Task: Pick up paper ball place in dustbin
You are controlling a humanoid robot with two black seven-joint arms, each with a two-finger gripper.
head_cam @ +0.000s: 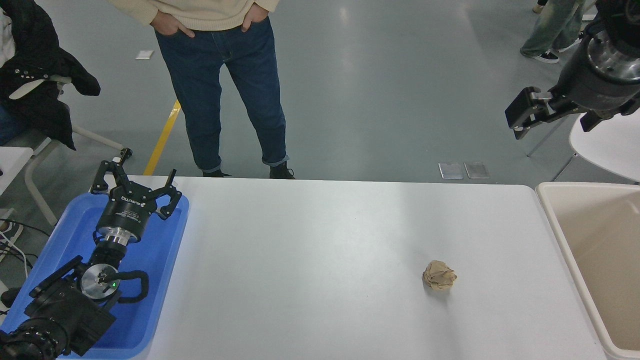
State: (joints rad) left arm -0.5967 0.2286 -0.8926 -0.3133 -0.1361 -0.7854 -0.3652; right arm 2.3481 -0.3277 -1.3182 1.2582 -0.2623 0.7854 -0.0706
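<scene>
I am a two-armed robot looking down over a white table (310, 260). My right gripper (520, 117) hangs high at the upper right, beyond the table's far edge and well apart from anything on it; it holds nothing, and from this angle I cannot tell how far it is open. The paper ball (439, 275), a crumpled tan wad, sits alone on the bare tabletop, right of centre and toward my side. The dustbin (552, 220), beige with a thick cream rim, stands just beside the table's right end. My left gripper (134, 187) is parked at the lower left over a blue tray (165, 280), fingers spread wide and empty. A person (225, 75) in jeans stands at the far side (hands in pockets, clear of the table). I judge the task is at its first step, the reach: my right arm must come down and toward me to the ball, open around it, then close gently, since crumpled paper will likely give under pressure.
</scene>
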